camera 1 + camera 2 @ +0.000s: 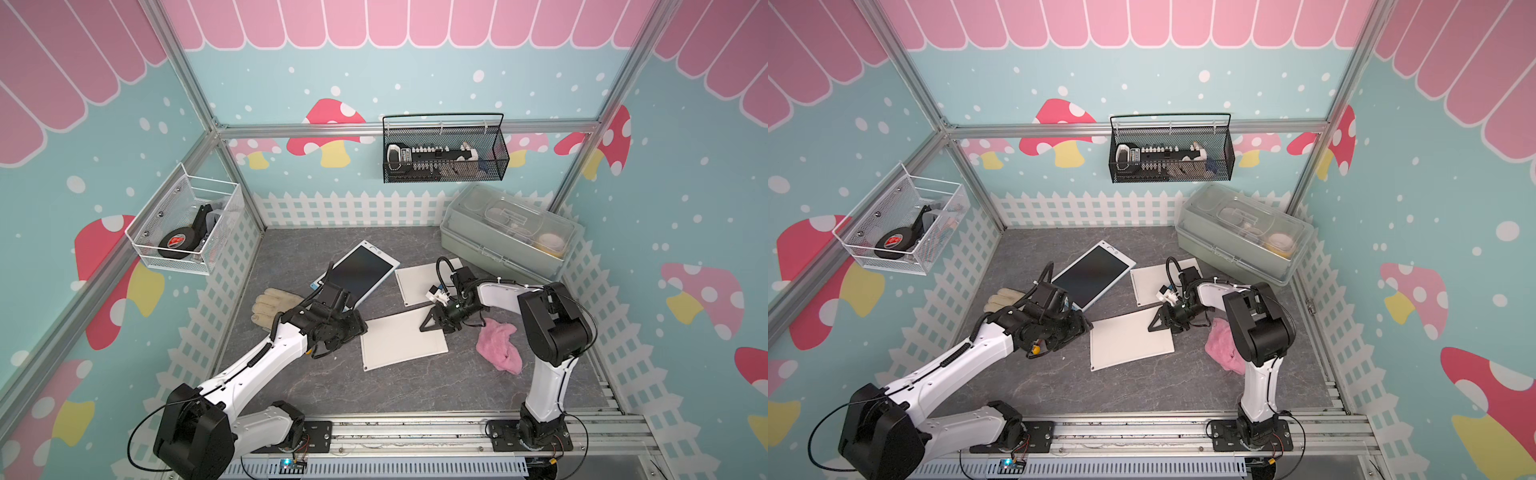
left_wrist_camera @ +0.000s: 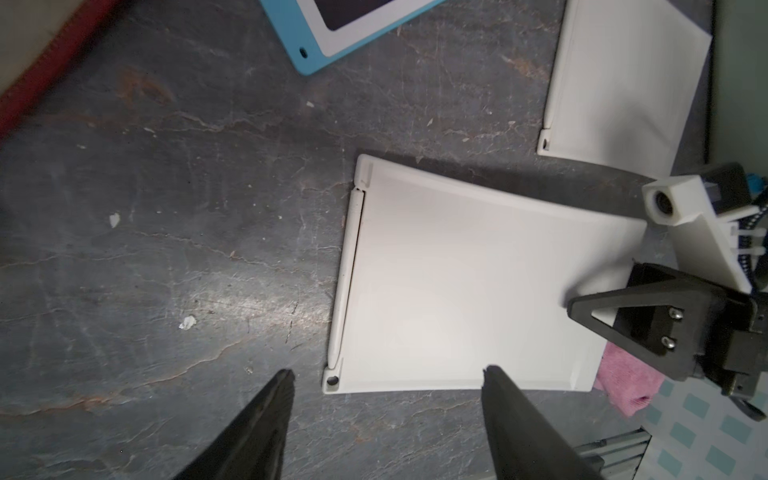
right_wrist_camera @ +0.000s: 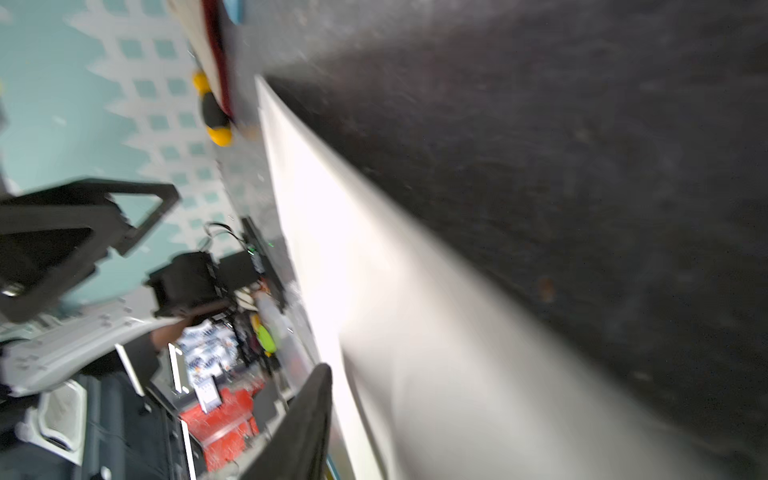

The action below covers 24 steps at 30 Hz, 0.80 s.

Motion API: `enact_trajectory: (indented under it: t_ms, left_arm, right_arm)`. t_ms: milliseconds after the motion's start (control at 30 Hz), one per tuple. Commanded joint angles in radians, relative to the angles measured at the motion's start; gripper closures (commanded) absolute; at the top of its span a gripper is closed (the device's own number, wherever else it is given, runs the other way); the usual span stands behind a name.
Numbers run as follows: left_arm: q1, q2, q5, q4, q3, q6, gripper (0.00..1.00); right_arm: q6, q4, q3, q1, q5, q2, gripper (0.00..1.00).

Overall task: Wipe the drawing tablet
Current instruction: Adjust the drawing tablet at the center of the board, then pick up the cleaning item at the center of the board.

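Observation:
The drawing tablet (image 1: 363, 272) (image 1: 1094, 274), dark screen up in a white and blue frame, lies at the back left of the mat; its corner (image 2: 332, 37) shows in the left wrist view. Two white tablet-shaped boards lie nearby, one in the middle (image 1: 401, 343) (image 2: 457, 291) and one behind it (image 1: 419, 282). A crumpled pink cloth (image 1: 498, 345) (image 1: 1223, 345) rests free on the mat, right of the middle board. My left gripper (image 2: 388, 372) (image 1: 360, 328) is open at the middle board's left edge. My right gripper (image 1: 432, 326) (image 3: 249, 282), turned on its side, hovers open and empty over that board's right corner.
A tan glove (image 1: 274, 305) lies under the left arm's far side. A clear lidded box (image 1: 507, 232) fills the back right corner. A black mesh basket (image 1: 444, 174) hangs on the back wall and a white wire basket (image 1: 187, 249) on the left wall.

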<state>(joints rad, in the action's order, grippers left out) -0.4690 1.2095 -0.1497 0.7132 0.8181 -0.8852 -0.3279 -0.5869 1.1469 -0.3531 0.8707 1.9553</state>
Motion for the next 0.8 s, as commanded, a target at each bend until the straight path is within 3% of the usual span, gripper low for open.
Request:
enact_trajectory:
  t_ms: [0,100,200,333,433,500,567,767]
  left_arm:
    - [-0.004,0.028,-0.028,-0.045,-0.012,0.038,0.32]
    - [-0.003,0.047,-0.037,-0.045,-0.015,0.053,0.32]
    - [-0.003,0.062,-0.046,-0.045,-0.035,0.058,0.31]
    - [0.002,0.107,-0.054,-0.044,-0.057,0.069,0.32]
    - [0.005,0.147,-0.046,-0.045,-0.056,0.083,0.32]
    - [0.008,0.178,-0.033,-0.041,-0.051,0.092,0.33]
    - [0.012,0.205,-0.018,-0.038,-0.045,0.095,0.34]
    - [0.033,0.266,0.022,-0.039,-0.042,0.100,0.40]
  right_arm:
    - [0.130,-0.161,0.085,0.016,-0.159,0.016,0.51]
    - [0.103,-0.192,0.123,0.026,-0.328,-0.065,0.45]
    - [0.013,-0.168,0.087,0.026,-0.608,-0.244,0.41]
    - [-0.223,-0.031,-0.165,0.019,-1.000,-0.586,0.40]
    - [-0.373,-0.085,-0.314,0.011,-1.202,-0.745,0.33]
    - [-0.439,-0.119,-0.376,0.013,-1.238,-0.786,0.31]
    - [-0.457,-0.096,-0.414,0.013,-1.200,-0.781,0.30]
    - [-0.491,0.003,-0.450,0.022,-1.105,-0.605,0.33]
